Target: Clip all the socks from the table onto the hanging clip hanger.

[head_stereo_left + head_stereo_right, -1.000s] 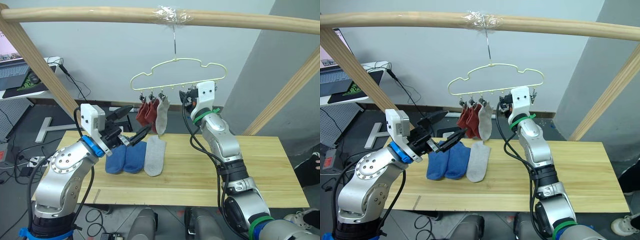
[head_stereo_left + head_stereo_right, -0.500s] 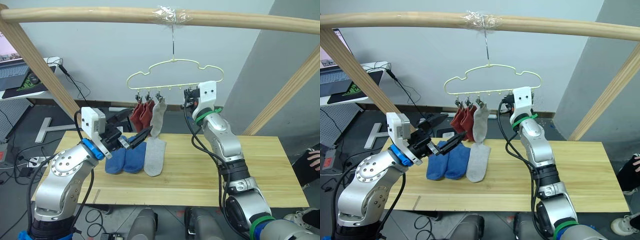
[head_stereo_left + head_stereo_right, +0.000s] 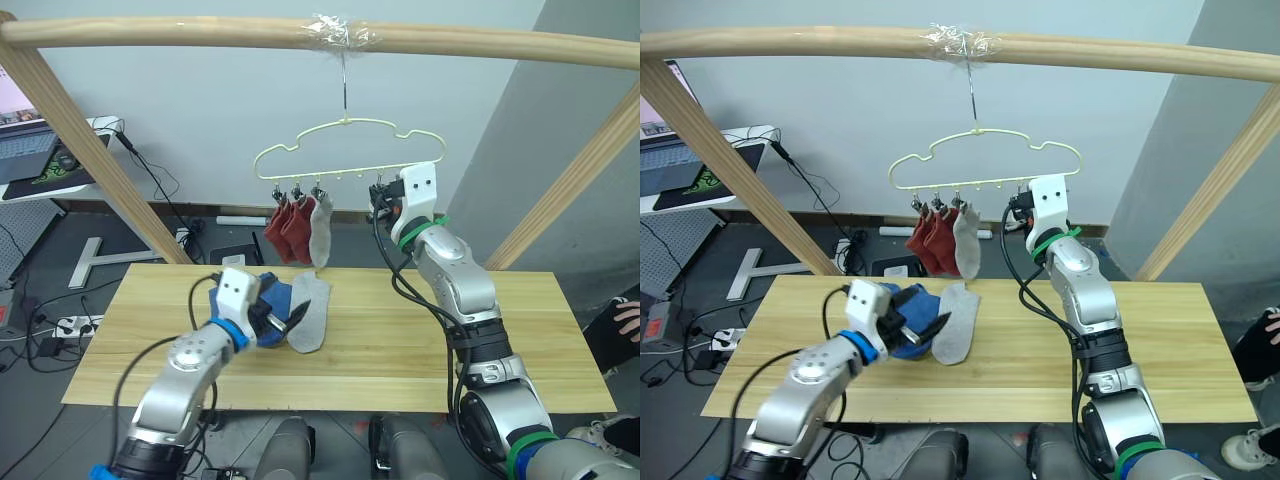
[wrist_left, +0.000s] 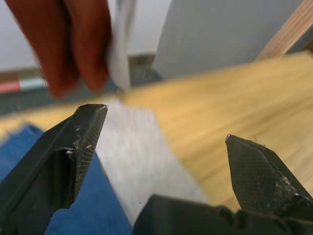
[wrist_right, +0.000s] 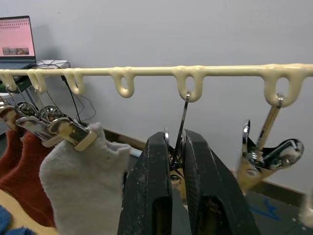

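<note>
Down to the table (image 3: 420, 340) has come my left gripper (image 3: 283, 318), from up beside the hung socks; its fingers are spread wide over the grey sock (image 3: 310, 310), not yet touching. My right gripper (image 5: 177, 161) pinches a clip (image 5: 177, 147) on the hanger (image 3: 345, 150), fingers closed on it. To do this well, I should take the grey sock by its far cuff alone, clear of the blue socks (image 3: 275, 297) just left of it. Two red socks (image 3: 288, 228) and one grey hang already; three lie flat, soft and limp.
</note>
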Available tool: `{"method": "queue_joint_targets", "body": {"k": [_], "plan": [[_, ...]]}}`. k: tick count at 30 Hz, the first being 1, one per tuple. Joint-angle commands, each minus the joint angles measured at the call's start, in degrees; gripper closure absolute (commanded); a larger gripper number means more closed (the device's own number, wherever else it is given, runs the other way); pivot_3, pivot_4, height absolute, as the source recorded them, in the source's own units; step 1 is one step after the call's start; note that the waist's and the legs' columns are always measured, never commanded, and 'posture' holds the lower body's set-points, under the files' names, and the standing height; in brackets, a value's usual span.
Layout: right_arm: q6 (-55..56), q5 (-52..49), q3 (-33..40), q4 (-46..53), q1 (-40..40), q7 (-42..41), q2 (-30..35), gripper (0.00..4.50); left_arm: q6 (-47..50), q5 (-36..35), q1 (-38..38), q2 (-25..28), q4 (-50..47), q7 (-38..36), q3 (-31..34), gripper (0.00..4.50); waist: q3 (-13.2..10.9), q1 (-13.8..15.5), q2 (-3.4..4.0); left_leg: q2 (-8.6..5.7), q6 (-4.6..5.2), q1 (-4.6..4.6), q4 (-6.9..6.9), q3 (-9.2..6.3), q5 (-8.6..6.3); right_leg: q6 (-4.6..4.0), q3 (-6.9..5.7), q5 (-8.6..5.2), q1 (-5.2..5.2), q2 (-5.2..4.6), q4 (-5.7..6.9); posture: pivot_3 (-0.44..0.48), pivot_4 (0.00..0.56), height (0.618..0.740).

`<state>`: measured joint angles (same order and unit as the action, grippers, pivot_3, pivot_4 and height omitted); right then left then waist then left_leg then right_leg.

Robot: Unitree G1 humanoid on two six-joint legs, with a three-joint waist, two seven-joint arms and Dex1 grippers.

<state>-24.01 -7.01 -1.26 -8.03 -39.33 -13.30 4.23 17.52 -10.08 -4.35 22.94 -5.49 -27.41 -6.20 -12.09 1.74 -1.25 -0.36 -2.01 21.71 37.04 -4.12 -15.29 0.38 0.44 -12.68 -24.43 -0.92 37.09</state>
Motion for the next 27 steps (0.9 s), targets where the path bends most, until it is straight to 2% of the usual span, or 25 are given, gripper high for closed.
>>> {"method": "queue_joint_targets", "body": {"k": [1,4,8,13,18,22,27], "plan": [[-0.58,-0.5,-0.05,3.29,-0.45,-0.01,-0.1,4.47,-4.94,4.85,-7.8,-5.03,12.25,4.29,-2.2,0.0,0.0,0.08,0.0,-0.02,0.0,0.0,0.01,-0.03,0.0,0.0,-0.03,0.0,0.0,-0.01,0.04,0.111,0.165,0.74],[-1.35,-0.36,-0.29,4.2,0.13,0.18,-0.32,4.47,-7.83,8.74,-14.74,-8.97,26.29,7.5,-3.32,0.0,0.04,-0.21,-0.03,-0.07,0.07,0.01,0.08,-0.07,0.04,0.03,-0.2,0.03,0.03,-0.01,0.09,0.098,0.168,0.74],[-1.55,-0.2,-0.33,4.36,0.28,0.25,-0.24,4.47,-12.89,11.84,-19.19,-10.66,38.08,8.29,-4.31,0.0,0.05,-1.07,-0.03,-0.06,0.08,-0.04,0.05,0.15,0.04,0.07,-0.1,0.06,0.02,-0.07,0.09,0.092,0.17,0.74],[-1.59,-0.12,-0.44,4.13,0.09,0.5,-0.39,4.47,-16.47,12.51,-22.62,-11.83,46.46,9.59,-3.01,0.0,0.05,-1.19,-0.03,-0.04,0.08,0.01,0.02,-0.03,0.03,0.06,-0.15,0.06,-0.02,-0.09,0.11,0.063,0.168,0.74],[-1.89,-0.05,0.38,4.86,0.35,1.47,0.22,4.47,-10.62,10.53,-25.09,-13.29,52.15,10.07,-0.01,0.0,0.08,-1.6,-0.04,-0.1,0.08,0.01,0.09,0.0,0.04,0.09,-0.25,0.08,0.01,-0.11,0.14,0.045,0.168,0.74],[-2.04,-0.07,0.59,5.18,0.63,1.97,0.06,4.47,-6.66,8.33,-23.76,-14.38,50.85,5.43,1.07,0.88,0.14,-1.75,-0.03,-0.12,0.08,-0.04,0.12,0.04,0.04,0.12,-0.22,0.1,0.06,-0.12,0.15,0.043,0.168,0.74],[-2.2,-0.19,0.64,5.0,0.49,1.83,0.26,4.47,-6.75,8.94,-20.64,-14.59,45.67,1.95,-0.5,2.37,0.14,-1.76,-0.01,-0.1,0.08,-0.2,0.1,0.04,0.04,0.12,-0.2,0.1,0.17,-0.11,0.17,0.044,0.174,0.74]]}}
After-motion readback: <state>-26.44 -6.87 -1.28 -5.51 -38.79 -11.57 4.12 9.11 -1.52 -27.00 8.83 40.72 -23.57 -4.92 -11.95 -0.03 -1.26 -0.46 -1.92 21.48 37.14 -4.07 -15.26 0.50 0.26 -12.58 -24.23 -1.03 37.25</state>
